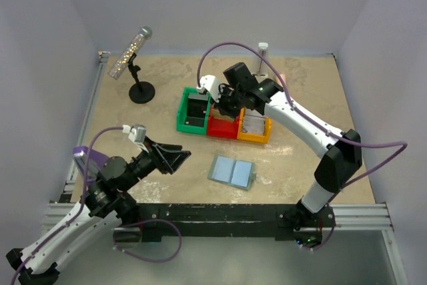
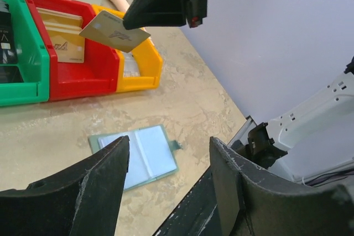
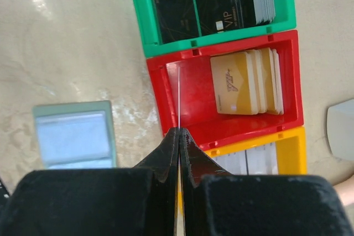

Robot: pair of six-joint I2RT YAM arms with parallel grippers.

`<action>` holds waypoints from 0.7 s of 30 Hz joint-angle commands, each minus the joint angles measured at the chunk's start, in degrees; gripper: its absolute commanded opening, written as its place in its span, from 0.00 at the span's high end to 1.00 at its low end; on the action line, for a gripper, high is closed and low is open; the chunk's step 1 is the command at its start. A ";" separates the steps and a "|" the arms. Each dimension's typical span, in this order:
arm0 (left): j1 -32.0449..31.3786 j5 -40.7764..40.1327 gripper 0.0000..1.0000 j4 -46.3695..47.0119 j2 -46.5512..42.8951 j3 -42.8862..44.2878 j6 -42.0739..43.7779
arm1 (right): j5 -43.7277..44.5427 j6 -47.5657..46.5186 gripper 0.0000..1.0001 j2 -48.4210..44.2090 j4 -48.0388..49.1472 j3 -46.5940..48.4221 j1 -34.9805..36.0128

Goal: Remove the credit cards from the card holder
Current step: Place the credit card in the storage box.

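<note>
Credit card, gold-faced, hangs pinched between the pressed-together fingers of the right gripper, edge-down over the red bin, where a stack of gold cards already lies. The hold looks suited to dropping it in with its own colour. The card holder lies open and flat on the table near the arms' bases, both pale blue panels up and seemingly empty. To the left of it the left gripper hovers with fingers spread, holding nothing, perhaps ready to steady it. A green bin and a yellow bin flank the red one. The tabletop is beige and mottled, enclosed by pale lilac walls.
</note>
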 commanded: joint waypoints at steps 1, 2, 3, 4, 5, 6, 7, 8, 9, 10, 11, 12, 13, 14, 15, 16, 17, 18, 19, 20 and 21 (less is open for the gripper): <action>0.19 -0.04 0.36 -2.58 -2.98 -0.89 2.22 | -1.88 -8.36 1.00 1.82 2.66 3.71 -2.63; 0.19 -0.30 0.36 -2.85 -3.33 -0.89 2.40 | -3.81 -9.76 1.00 3.13 1.61 4.85 -3.15; 0.19 -0.39 0.37 -2.94 -3.86 -1.06 2.57 | -4.70 -10.82 1.00 4.54 0.39 6.25 -3.59; 0.19 -0.31 0.37 -2.85 -4.03 -1.41 2.75 | -4.71 -11.44 1.00 5.60 0.11 6.96 -3.95; 0.19 -0.22 0.37 -2.94 -4.30 -1.50 2.75 | -4.44 -11.97 1.00 6.65 0.20 7.49 -4.30; 0.19 0.04 0.37 -2.76 -4.39 -1.77 2.75 | -4.27 -12.93 1.00 7.27 0.81 7.32 -4.30; 0.19 0.39 0.38 -2.59 -4.56 -2.03 2.67 | -4.70 -13.90 1.00 7.45 2.29 6.54 -4.48; 0.19 0.92 0.38 -2.50 -4.65 -2.38 2.66 | -5.23 -14.87 1.00 7.54 3.52 5.75 -4.83; 0.19 1.27 0.39 -2.50 -4.56 -2.91 2.23 | -5.49 -15.57 1.00 7.80 4.84 5.30 -5.00; 0.19 1.80 0.39 -2.41 -4.74 -3.52 1.79 | -6.63 -17.41 1.00 8.33 4.86 5.39 -5.35; 0.19 2.07 0.39 -2.23 -4.83 -4.13 1.52 | -7.07 -18.21 1.00 8.86 5.12 5.48 -5.62; 0.19 2.42 0.39 -2.06 -4.83 -4.40 1.35 | -7.25 -18.56 1.00 9.30 5.38 5.56 -5.79; 0.19 3.12 0.40 -1.88 -5.00 -4.93 1.35 | -8.04 -18.91 1.00 9.74 5.30 6.00 -6.06; 0.19 3.38 0.40 -1.97 -5.18 -5.19 1.35 | -8.74 -19.01 1.00 10.09 5.29 6.53 -6.41; 0.19 3.82 0.40 -1.97 -5.18 -5.28 1.61 | -10.31 -19.53 1.00 10.44 4.60 6.97 -6.76; 0.19 3.91 0.40 -2.32 -5.44 -5.37 1.87 | -11.29 -20.75 1.00 10.96 3.63 7.41 -6.85; 0.19 3.74 0.40 -2.84 -5.53 -5.28 2.31 | -11.38 -21.20 1.00 11.49 3.10 8.02 -6.76; 0.19 3.39 0.40 -3.46 -5.79 -5.20 2.66 | -11.30 -21.38 1.00 12.45 2.14 8.81 -6.85; 0.19 2.86 0.40 -4.25 -5.79 -4.85 2.84 | -11.12 -21.55 1.00 13.16 1.00 9.69 -6.94; 0.19 2.51 0.40 -4.69 -6.06 -4.76 2.93 | -11.12 -21.56 1.00 13.60 0.03 10.22 -7.03; 0.19 1.99 0.40 -5.22 -6.06 -4.67 3.02 | -11.47 -21.47 1.00 14.04 -0.50 10.40 -7.11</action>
